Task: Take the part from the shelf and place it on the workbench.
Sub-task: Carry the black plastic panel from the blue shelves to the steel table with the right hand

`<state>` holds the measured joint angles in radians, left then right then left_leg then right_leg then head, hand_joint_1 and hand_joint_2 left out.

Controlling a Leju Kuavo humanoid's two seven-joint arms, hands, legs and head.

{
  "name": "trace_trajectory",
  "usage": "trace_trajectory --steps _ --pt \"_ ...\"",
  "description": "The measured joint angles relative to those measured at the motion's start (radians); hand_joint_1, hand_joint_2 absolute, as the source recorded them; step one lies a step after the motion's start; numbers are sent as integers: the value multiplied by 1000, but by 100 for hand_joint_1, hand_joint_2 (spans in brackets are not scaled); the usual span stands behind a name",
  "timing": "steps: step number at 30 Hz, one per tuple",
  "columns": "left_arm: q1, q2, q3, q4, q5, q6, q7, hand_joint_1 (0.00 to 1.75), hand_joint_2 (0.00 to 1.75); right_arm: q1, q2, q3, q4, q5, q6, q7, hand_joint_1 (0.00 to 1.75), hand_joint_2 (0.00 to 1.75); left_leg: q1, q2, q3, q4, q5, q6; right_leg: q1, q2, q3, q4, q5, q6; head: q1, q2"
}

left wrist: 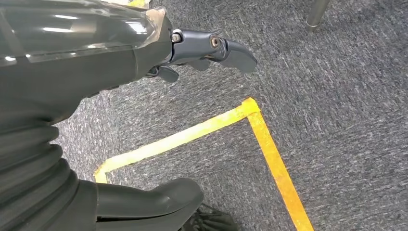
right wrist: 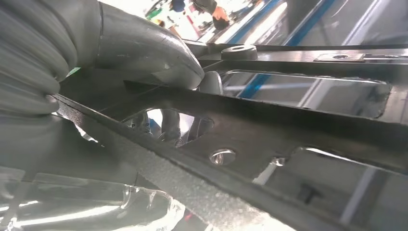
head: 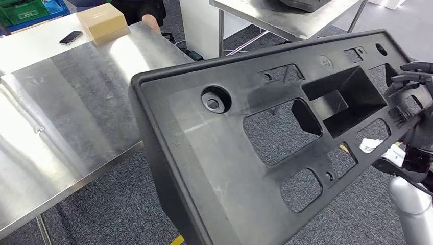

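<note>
The part (head: 214,168) is a long black plastic panel with several cutouts, and it hangs tilted in the air across the head view. Its left end reaches over the near edge of the steel workbench (head: 66,102). My right hand (head: 414,97) grips the panel's right end, fingers curled over its right edge. In the right wrist view the thumb (right wrist: 144,48) presses on the part (right wrist: 288,130), and the fingers (right wrist: 168,127) show through a cutout. My left hand (left wrist: 144,96) hovers over the carpet with fingers (left wrist: 211,48) and thumb (left wrist: 159,197) apart, holding nothing.
On the white table beyond the workbench lie a cardboard box (head: 101,20) and a phone (head: 70,37), with a person's hand (head: 150,21) beside the box. A second steel table (head: 286,18) stands behind. Yellow tape (left wrist: 262,134) marks the grey carpet near a table leg (left wrist: 317,14).
</note>
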<state>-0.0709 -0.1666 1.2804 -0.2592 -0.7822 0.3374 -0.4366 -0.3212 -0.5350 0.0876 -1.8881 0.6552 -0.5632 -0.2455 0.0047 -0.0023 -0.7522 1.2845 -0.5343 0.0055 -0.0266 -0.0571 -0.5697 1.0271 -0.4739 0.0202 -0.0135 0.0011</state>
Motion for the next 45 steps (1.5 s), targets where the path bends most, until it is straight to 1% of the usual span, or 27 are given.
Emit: trace_trajectory --steps 2,4,6,8,10,11,13,14,15,17,19,21,23,25,26,27,28,30,32,34,36,38,40,41,42,44,45 --pt "-3 3 -7 1 -6 -6 -5 0 175 -34 -2 30 5 24 17 15 175 175 -6 30 68 -133 55 12 4 -18 4 0 -3 5 0 0" --pt "-7 7 -15 2 -16 -16 -12 0 175 -83 -4 80 16 61 34 38 175 175 -13 40 128 -254 99 34 12 -40 12 -1 -11 21 1 0" --pt "-11 10 -21 4 -22 -20 -15 0 175 -106 -6 111 25 80 37 50 175 175 -10 12 138 -269 106 51 13 -11 -3 43 -39 27 4 0" --pt "-15 13 -28 6 -24 -23 -15 0 175 -109 -11 126 32 84 36 56 175 175 -5 -11 141 -273 110 57 11 38 -65 167 -88 21 8 0" --pt "-16 14 -33 9 -25 -27 -15 0 175 -104 -15 139 40 84 35 60 175 175 -5 -37 141 -272 110 58 10 52 -124 271 -115 24 10 0" --pt "-16 14 -34 10 -26 -29 -15 0 175 -101 -17 146 42 84 34 60 175 175 -5 -50 142 -272 110 57 10 53 -131 272 -106 32 10 0" --pt "-16 14 -35 13 -26 -30 -15 0 175 -97 -21 157 45 84 33 61 175 175 -3 -77 145 -270 108 55 6 63 -86 158 -49 51 10 0" --pt "-17 15 -35 14 -26 -30 -15 0 175 -96 -23 161 46 84 32 61 175 175 -4 -89 145 -269 107 52 4 76 -55 85 -19 57 10 0" --pt "-17 15 -36 15 -26 -30 -15 0 175 -96 -26 165 46 84 32 62 175 175 -6 -99 145 -267 106 47 3 85 -29 28 3 57 10 0" --pt "-15 17 -37 16 -26 -30 -15 0 175 -96 -28 171 48 83 32 63 175 175 -9 -115 140 -266 105 37 5 90 -11 -9 16 43 10 0" --pt "-13 19 -38 17 -26 -30 -15 0 175 -96 -29 177 50 84 32 63 175 175 -8 -120 136 -266 105 28 3 74 -8 -11 19 28 9 0" --pt "-13 21 -39 18 -26 -31 -16 0 175 -95 -29 180 51 84 31 64 175 175 -8 -82 118 -228 77 19 -3 57 -5 -14 20 12 3 0" --pt "-14 22 -41 20 -30 -33 -16 0 175 -89 -30 181 51 85 28 66 175 175 -6 -26 61 -113 14 9 -2 40 -3 -15 17 1 -5 0" --pt "-15 22 -42 20 -35 -35 -16 0 175 -77 -32 183 51 87 23 69 175 175 0 -5 -1 5 -28 3 1 19 -1 -15 14 -2 -7 0" --pt "-15 23 -42 21 -36 -36 -16 0 175 -70 -32 185 51 88 21 70 175 175 1 -2 -11 19 -23 1 1 9 -1 -15 13 -2 -7 0" --pt "-15 23 -42 21 -36 -37 -16 0 175 -64 -32 187 52 89 20 70 175 175 3 1 0 -7 0 1 1 -1 1 -14 12 -3 -7 0" --pt "-15 24 -43 21 -37 -37 -16 0 175 -60 -32 188 52 89 18 70 175 175 4 11 29 -66 34 2 1 -10 3 -14 10 -2 -8 0" --pt "-17 27 -45 21 -39 -39 -16 0 175 -58 -33 189 52 90 16 70 175 175 0 53 99 -200 87 9 6 -25 8 -14 5 5 -7 0" --pt "-19 28 -49 21 -41 -43 -16 0 175 -58 -34 190 52 93 14 72 175 175 -7 70 127 -256 98 18 14 -40 13 -14 -1 15 -5 0" --pt "-20 28 -54 21 -43 -47 -15 0 175 -57 -32 194 51 104 13 76 175 175 -9 46 127 -260 100 30 17 -57 17 -17 -5 26 -4 0" --pt "-22 27 -58 21 -44 -49 -16 0 175 -56 -28 198 49 115 12 81 175 175 -6 24 136 -271 106 45 14 -27 12 7 -22 32 -2 0" --pt "-27 29 -59 21 -44 -49 -16 0 175 -53 -26 201 48 120 12 84 175 175 -3 1 141 -277 111 55 9 30 -33 109 -68 27 4 0" --pt "-30 30 -59 22 -44 -50 -15 0 175 -48 -24 204 48 120 12 86 175 175 -4 -25 141 -276 111 58 8 51 -100 238 -113 24 7 0" --pt "-30 30 -59 22 -44 -50 -15 0 175 -46 -21 205 48 121 13 87 175 175 -4 -39 141 -275 111 58 8 53 -117 264 -116 29 7 0" --pt "-30 30 -59 23 -44 -51 -15 0 175 -46 -19 207 48 123 14 88 175 175 -4 -53 142 -274 111 58 7 54 -114 250 -101 37 7 0" --pt "-30 30 -59 24 -44 -53 -15 0 175 -55 -12 213 48 127 23 90 175 175 -3 -80 143 -271 110 55 1 69 -59 117 -40 57 8 0" --pt "-30 30 -59 25 -45 -53 -15 0 175 -63 -7 217 49 129 29 92 175 175 -4 -91 142 -269 109 50 0 82 -28 50 -14 60 9 0"
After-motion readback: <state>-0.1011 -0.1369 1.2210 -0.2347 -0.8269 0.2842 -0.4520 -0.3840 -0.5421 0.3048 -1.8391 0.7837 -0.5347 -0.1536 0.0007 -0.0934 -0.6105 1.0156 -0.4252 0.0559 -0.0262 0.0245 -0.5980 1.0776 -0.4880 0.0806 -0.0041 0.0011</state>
